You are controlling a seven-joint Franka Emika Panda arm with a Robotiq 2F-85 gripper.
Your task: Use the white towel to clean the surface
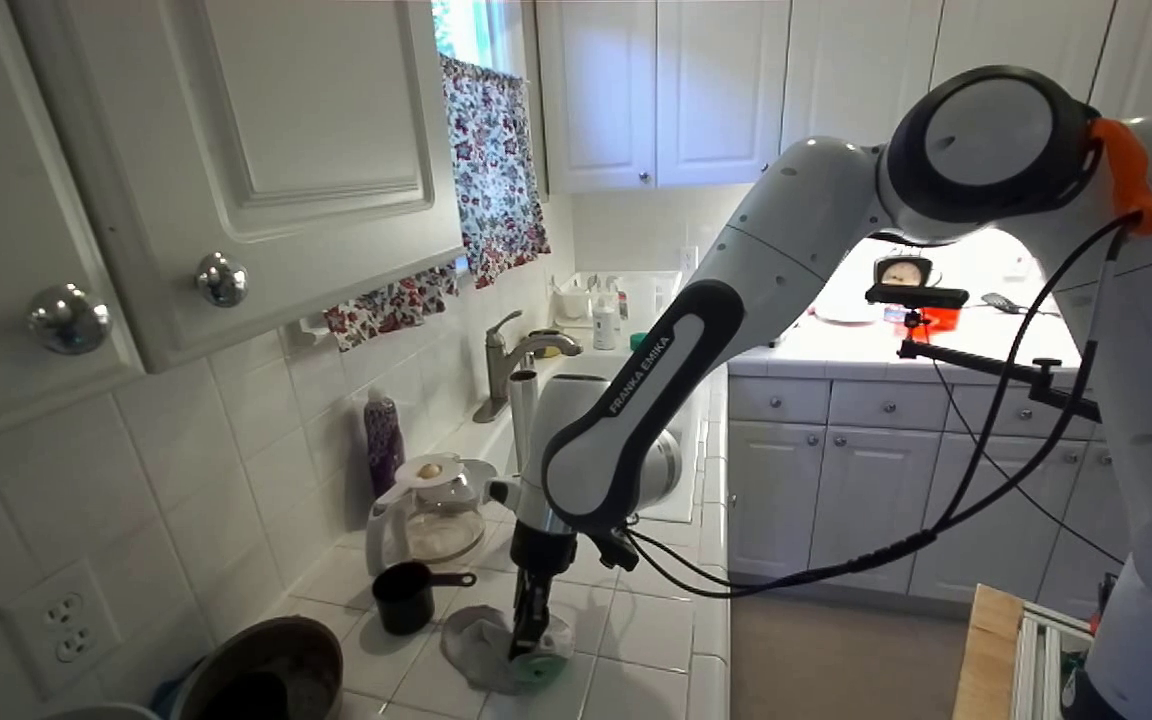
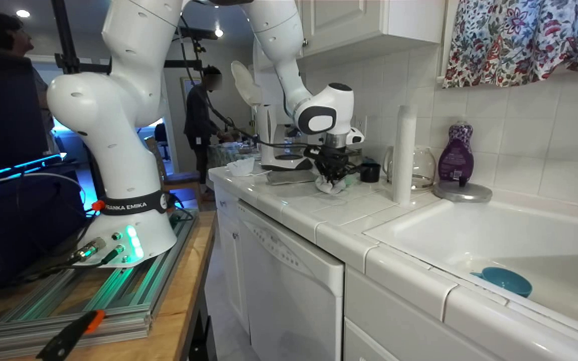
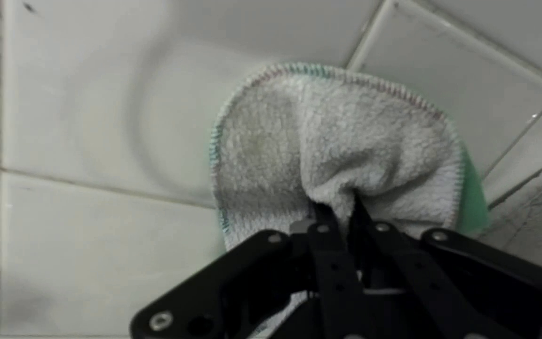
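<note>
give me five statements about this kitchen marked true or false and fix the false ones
The whitish-grey fabric towel is pinched in the black pincer. True.
The round teal plastic cup lies in the glossy white sink. True.
The pincer is inside the sink. False: it is over the white square-tiled countertop.
The small black handled cup is near the clear glass carafe. True.
The carafe stands in the sink. False: it is on the countertop.

Towel on surface, beside cup
</note>
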